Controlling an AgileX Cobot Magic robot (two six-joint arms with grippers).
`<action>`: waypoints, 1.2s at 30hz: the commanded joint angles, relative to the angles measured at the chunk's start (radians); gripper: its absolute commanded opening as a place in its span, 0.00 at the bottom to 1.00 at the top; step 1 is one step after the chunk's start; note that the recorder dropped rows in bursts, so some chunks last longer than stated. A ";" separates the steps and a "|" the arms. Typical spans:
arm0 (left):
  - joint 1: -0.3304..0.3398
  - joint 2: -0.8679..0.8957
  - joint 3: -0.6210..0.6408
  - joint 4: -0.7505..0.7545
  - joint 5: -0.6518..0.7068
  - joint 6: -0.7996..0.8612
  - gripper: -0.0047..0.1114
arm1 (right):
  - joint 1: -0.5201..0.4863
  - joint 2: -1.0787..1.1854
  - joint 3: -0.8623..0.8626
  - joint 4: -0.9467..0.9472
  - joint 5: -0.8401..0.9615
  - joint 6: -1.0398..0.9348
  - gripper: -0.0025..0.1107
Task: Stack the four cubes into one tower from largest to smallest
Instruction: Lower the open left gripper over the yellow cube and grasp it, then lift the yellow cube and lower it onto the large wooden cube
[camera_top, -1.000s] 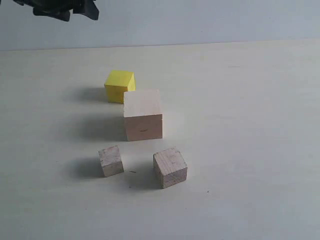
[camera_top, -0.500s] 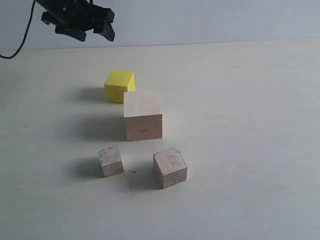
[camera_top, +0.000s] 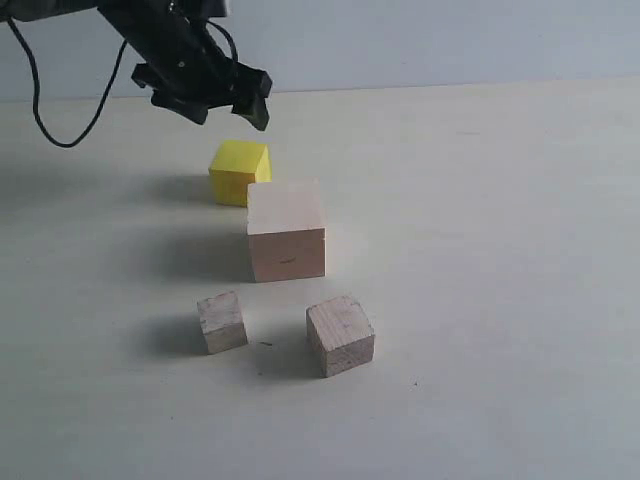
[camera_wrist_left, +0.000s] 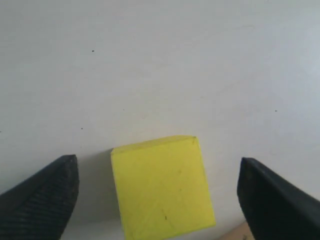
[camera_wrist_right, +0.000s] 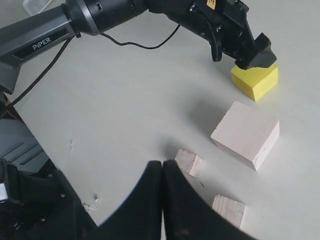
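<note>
1. Presently, the left gripper (camera_top: 230, 110) is positioned above the yellow cube (camera_top: 238, 172), with its jaws spread wide and nothing grasped.
2. In the left wrist view, the yellow cube is seen between the two fingers (camera_wrist_left: 42, 200), with a gap on each side.
3. The yellow cube is located just behind the largest pale wood cube (camera_top: 286, 230).
4. The mid greyish cube (camera_top: 340, 335) and the smallest greyish cube (camera_top: 222, 322) are set nearer the exterior camera, apart from each other.
5. All four cubes are rested directly on the table (camera_top: 500, 250).
6. The right gripper (camera_wrist_right: 162, 170) is clamped shut with nothing between its fingers.
</note>
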 joint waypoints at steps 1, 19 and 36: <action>-0.011 0.007 -0.004 0.075 -0.024 -0.093 0.75 | 0.001 -0.007 0.000 0.001 -0.002 -0.001 0.02; -0.060 0.055 -0.004 0.093 0.000 -0.106 0.75 | 0.001 -0.007 0.000 0.000 -0.002 -0.012 0.02; -0.060 0.094 -0.004 0.143 0.010 -0.159 0.75 | 0.001 -0.007 0.000 0.000 -0.002 -0.016 0.02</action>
